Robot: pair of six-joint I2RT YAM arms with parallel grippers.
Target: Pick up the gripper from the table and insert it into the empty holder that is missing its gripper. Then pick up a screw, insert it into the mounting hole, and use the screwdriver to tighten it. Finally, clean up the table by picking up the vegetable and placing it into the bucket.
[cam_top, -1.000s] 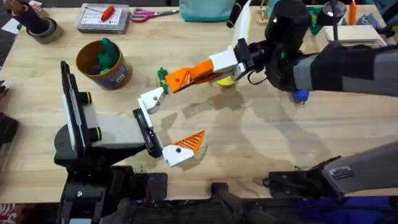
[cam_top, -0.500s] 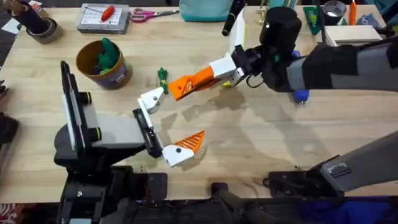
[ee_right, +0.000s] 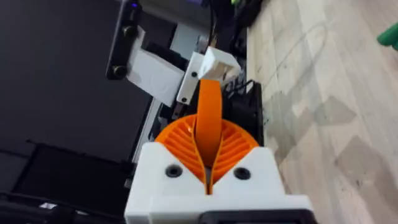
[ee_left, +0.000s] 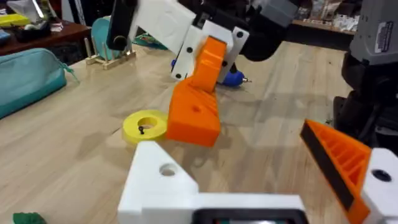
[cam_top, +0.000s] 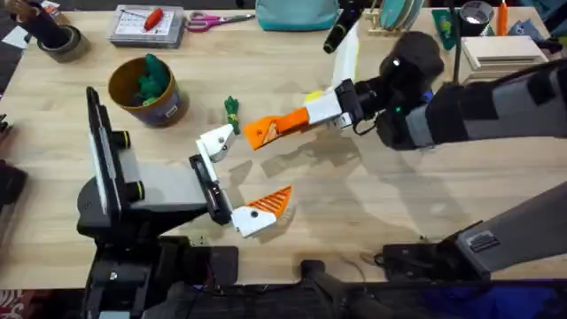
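While right gripper (cam_top: 266, 131) clamps orange gripper (cam_top: 262, 132) mid-frame, left gripper (cam_top: 237, 182) sits spread wide below, one holder (cam_top: 215, 141) bare.

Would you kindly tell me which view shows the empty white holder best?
The left wrist view: the empty holder sits close, its mounting hole plain. Overhead shows it small; the right wrist view shows it beyond the orange gripper.

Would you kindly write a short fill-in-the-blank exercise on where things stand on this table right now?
1. The right hand is shut on the loose ribbed ____ plastic finger.
2. The left hand's upper white holder is ____.
3. One small green toy vegetable lies on the wooden ____.

Missing words: orange; empty; table
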